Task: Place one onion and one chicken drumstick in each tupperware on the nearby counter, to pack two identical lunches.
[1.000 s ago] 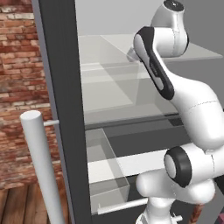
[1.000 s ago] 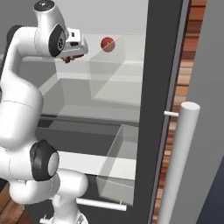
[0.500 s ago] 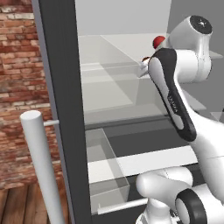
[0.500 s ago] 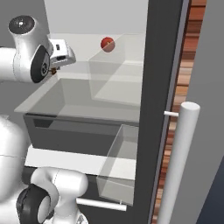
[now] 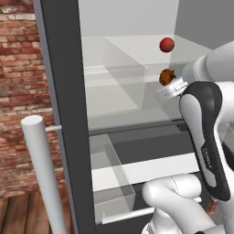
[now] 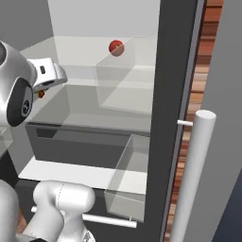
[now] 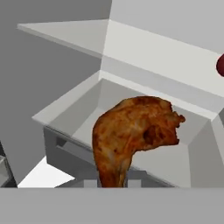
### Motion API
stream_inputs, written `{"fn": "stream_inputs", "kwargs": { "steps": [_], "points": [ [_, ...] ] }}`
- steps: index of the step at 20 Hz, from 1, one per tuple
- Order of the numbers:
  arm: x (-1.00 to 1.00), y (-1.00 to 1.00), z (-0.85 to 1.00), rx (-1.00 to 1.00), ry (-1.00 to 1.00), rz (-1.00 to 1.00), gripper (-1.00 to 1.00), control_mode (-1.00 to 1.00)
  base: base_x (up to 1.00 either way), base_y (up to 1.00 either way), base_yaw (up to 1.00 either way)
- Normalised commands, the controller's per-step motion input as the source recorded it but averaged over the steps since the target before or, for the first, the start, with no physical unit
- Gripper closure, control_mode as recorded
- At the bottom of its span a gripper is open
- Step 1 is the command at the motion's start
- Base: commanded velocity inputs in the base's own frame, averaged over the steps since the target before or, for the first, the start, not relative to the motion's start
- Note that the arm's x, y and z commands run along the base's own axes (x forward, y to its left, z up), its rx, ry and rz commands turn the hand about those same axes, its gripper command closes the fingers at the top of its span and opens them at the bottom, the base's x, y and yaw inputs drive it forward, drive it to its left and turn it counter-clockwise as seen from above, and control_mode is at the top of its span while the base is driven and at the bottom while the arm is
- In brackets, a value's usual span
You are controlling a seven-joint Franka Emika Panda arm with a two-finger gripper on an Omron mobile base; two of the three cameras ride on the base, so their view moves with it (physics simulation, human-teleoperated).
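Right now your claw [image 7: 112, 181] is clamped on a chicken drumstick [image 7: 133, 133], pinching it by the narrow lower end so the meaty part stands up in front of the hand camera. From the left base view you can see that drumstick [image 5: 167, 76] held in the air inside the open fridge, at the front of the upper shelf [image 5: 114, 73], with the white wrist just below and to the right of it. A bright red onion [image 5: 167, 44] sits farther back on that same shelf, well apart from the drumstick; in the right base view the onion [image 6: 116, 47] shows around the middle of the shelf, behind a clear bin [image 6: 118, 85]. Lower down, a clear bin is fixed to the open fridge door.
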Motion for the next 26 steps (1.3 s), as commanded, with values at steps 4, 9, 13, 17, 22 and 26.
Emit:
{"fn": "stream_inputs", "kwargs": {
  "steps": [4,9,13,17,22,26],
  "points": [
    [-1.00,0.00,0.10,-0.02,0.00,0.00,1.00,-1.00,0.00,0.00,0.00],
    [-0.90,0.00,0.14,0.00,0.00,0.00,1.00,-1.00,0.00,0.00,0.00],
    [-0.21,0.00,0.02,0.00,0.00,0.00,1.00,1.00,-0.56,0.00,0.00],
    [0.00,0.00,0.00,0.00,0.00,0.00,1.00,1.00,-0.72,-0.02,0.00],
    [0.00,0.00,0.00,0.00,0.00,0.00,1.00,1.00,-0.85,0.00,0.00],
    [0.00,0.00,0.00,0.00,0.00,0.00,1.00,1.00,-0.98,0.00,0.00]
  ]
}}
